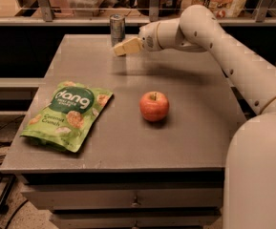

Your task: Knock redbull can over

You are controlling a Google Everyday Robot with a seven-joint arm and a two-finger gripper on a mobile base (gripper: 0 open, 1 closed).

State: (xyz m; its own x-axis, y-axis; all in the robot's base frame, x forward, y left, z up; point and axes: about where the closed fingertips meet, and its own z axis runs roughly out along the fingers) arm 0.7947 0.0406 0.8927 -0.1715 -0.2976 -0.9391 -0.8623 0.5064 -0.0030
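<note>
In the camera view, the redbull can (117, 28) stands upright at the far edge of the table (195, 104), so the knock is not yet done. The gripper (125, 46) hovers low just beside the can's base on its right (whether it touches, or is open or closed, I cannot tell). This looks like the approach step; next it likely needs a sideways push, higher on the can. The green Dang chips bag (68, 116) lies flat nearer the front, its contents hidden. A red apple (154, 105) sits mid-table, well apart from the can.
</note>
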